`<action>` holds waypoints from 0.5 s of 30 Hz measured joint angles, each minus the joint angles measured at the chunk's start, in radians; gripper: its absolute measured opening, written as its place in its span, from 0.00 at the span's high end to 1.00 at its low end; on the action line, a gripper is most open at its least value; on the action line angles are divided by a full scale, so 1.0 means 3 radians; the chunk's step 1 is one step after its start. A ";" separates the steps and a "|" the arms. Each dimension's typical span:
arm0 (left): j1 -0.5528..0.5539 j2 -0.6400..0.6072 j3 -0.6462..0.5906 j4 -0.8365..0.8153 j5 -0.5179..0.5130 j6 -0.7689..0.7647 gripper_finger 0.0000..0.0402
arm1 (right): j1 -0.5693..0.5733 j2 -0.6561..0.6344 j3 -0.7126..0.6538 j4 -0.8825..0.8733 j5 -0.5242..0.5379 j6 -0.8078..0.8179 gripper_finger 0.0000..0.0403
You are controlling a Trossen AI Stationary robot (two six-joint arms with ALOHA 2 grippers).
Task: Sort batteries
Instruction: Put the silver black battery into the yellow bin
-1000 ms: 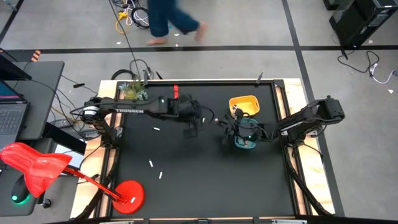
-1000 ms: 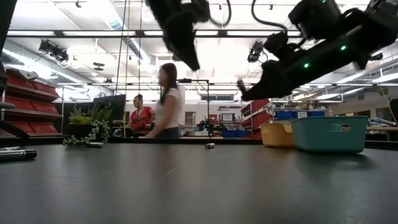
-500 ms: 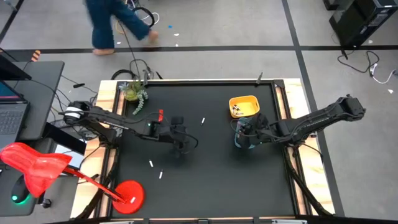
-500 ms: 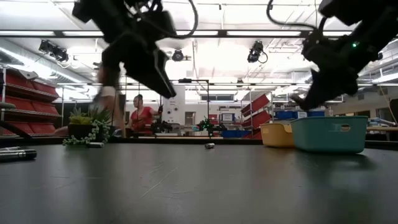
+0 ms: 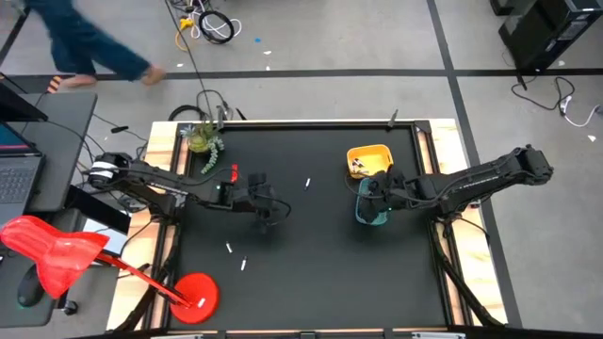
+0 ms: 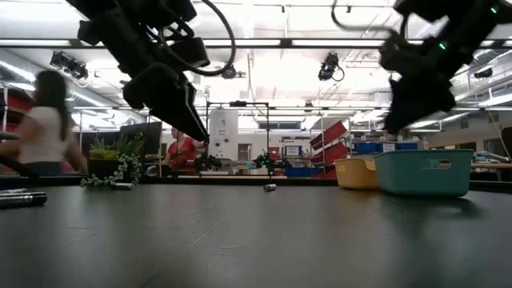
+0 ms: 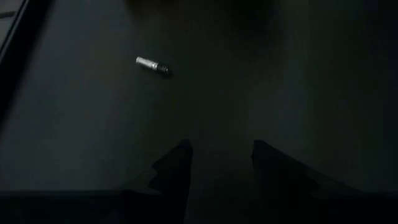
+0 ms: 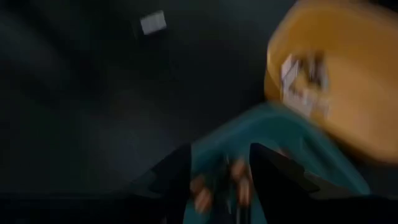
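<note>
Batteries: pale ones loose on the table (image 5: 311, 273) at 7 o'clock (image 5: 229, 248) and near centre (image 5: 307, 183); others lie in the yellow tray (image 5: 369, 151) and teal tray (image 5: 362, 215).
Left gripper (image 7: 219, 163): jaws apart, empty, over bare table, one battery (image 7: 152, 65) well off to the side.
Right gripper (image 8: 219, 174): jaws apart over the teal tray, at 3 o'clock.
Risk: the battery lies off the left fingers' line; closing there could roll it away.
</note>
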 joint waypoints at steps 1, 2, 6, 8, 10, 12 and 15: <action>-0.0001 0.0000 0.0002 0.0013 -0.0007 -0.0041 0.57 | 0.0017 0.0004 0.0071 0.0021 0.0103 -0.0070 0.58; 0.0002 0.0000 0.0012 0.0043 -0.0010 -0.0101 0.57 | 0.0038 0.0007 0.0119 0.0082 0.0224 -0.0183 0.59; 0.0111 0.0115 0.0017 0.0363 0.0012 -0.0224 0.57 | 0.0086 0.0127 0.0120 0.1132 0.0699 -0.0972 0.63; 0.0187 0.0221 0.0017 0.0581 0.0077 -0.0293 0.57 | 0.0089 0.0266 0.0064 0.1862 0.0810 -0.1432 0.64; 0.0244 0.0365 0.0018 0.0839 0.0115 -0.0321 0.57 | 0.0086 0.0462 0.0019 0.2410 0.0821 -0.1823 0.66; 0.0279 0.0509 0.0015 0.0997 0.0115 -0.0352 0.57 | 0.0086 0.0695 0.0013 0.2870 0.0826 -0.2088 0.67; 0.0319 0.0712 0.0017 0.1349 0.0042 -0.0365 0.57 | 0.0085 0.1027 0.0012 0.3381 0.0836 -0.2336 0.68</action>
